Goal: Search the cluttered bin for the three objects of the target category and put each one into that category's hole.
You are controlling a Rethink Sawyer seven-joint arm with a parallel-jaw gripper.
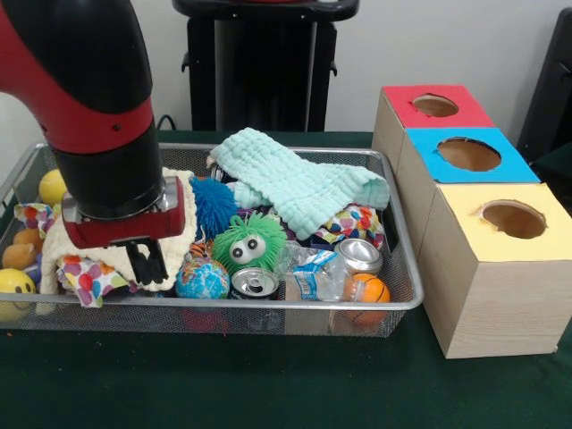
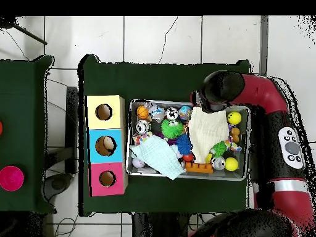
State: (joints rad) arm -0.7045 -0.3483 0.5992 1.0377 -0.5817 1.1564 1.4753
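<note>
Wire mesh forms the bin (image 1: 393,295), a shallow silver tray heaped with soft and hard clutter on the green tablecloth (image 1: 268,384). Two drink cans show in the front view, one silver can (image 1: 359,256) lying on its side and one can (image 1: 255,283) with its pull-tab top facing the camera, the latter against the near wall. Two yellow balls sit at the bin's end by the arm: a plain one (image 1: 52,186) and a smiley-faced one (image 1: 16,284). An orange basketball-patterned ball (image 1: 368,289), a globe ball (image 1: 202,280), a green fuzzy toy with big eyes (image 1: 248,241) and a blue spiky ball (image 1: 213,204) lie among them. Two cloths are draped over the pile, a mint-green one (image 1: 299,183) and a cream one (image 1: 183,192). Beside the bin stand three wooden boxes in a row, each with one round hole: red-topped (image 1: 435,105), blue-topped (image 1: 469,154) and yellow-topped (image 1: 511,217). The red and black arm reaches down over the cream cloth, and the gripper (image 1: 147,262) hangs with its dark fingers close together, pinching the cream cloth.
</note>
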